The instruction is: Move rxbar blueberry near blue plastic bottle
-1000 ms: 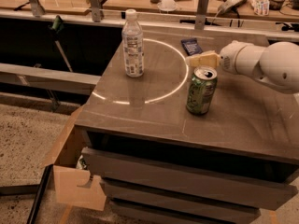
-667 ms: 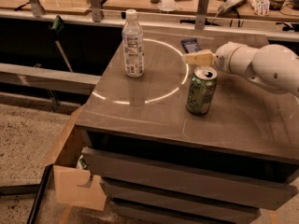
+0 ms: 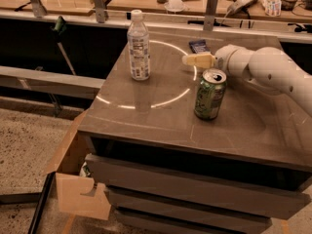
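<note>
Desk (image 3: 146, 116): brown-grey top crossed by 1 thin bright ring of light; drawer fronts show below its front edge.
Blue plastic bottle (image 3: 138, 45): upright at the back left of the desk, on the left part of the ring; clear body, white cap, pale label round the middle. The label's print is too fine to read.
Rxbar blueberry (image 3: 199, 46): lying flat near the desk's back edge, well to the right of the bottle; dark navy wrapper with faint pale print, no word legible.
Gripper (image 3: 191, 60): cream-coloured, low over the desk just in front of the rxbar blueberry, pointing left toward the bottle.
Jaws: they read as 1 pale shape, so whether they are parted or closed does not show; no hold on the bar can be seen.
Arm (image 3: 263, 69): white, rounded, reaching in from the right edge.
Green soda can (image 3: 209, 94): upright, just in front of the gripper, apart from the bar; green with pale markings, brand not readable.
Cardboard box (image 3: 73, 194): on the floor by the desk's front left corner.
</note>
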You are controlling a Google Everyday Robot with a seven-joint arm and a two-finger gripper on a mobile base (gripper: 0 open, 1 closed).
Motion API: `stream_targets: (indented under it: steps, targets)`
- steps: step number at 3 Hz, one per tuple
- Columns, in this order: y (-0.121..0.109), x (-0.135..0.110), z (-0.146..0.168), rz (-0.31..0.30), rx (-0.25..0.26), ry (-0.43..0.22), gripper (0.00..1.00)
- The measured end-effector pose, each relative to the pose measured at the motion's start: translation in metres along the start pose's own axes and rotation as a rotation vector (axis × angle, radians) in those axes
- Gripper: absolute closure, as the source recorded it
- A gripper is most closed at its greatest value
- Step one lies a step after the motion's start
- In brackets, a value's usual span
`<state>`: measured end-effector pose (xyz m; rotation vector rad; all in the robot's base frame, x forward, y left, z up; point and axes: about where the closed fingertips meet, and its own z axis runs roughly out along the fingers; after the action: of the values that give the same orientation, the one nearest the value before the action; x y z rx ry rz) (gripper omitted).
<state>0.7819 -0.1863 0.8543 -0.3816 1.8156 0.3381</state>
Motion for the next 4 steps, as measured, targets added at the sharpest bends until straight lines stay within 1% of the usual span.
stream_targets:
  steps: [1,2,3,4]
  targets:
    - [-0.004,0.001,0.017,0.013,0.006,0.001,0.0]
    - [-0.01,0.004,0.027,0.02,0.028,0.016,0.0]
    - [-0.014,0.009,0.031,0.013,0.045,0.043,0.15]
    - [-0.013,0.013,0.033,0.009,0.046,0.06,0.37]
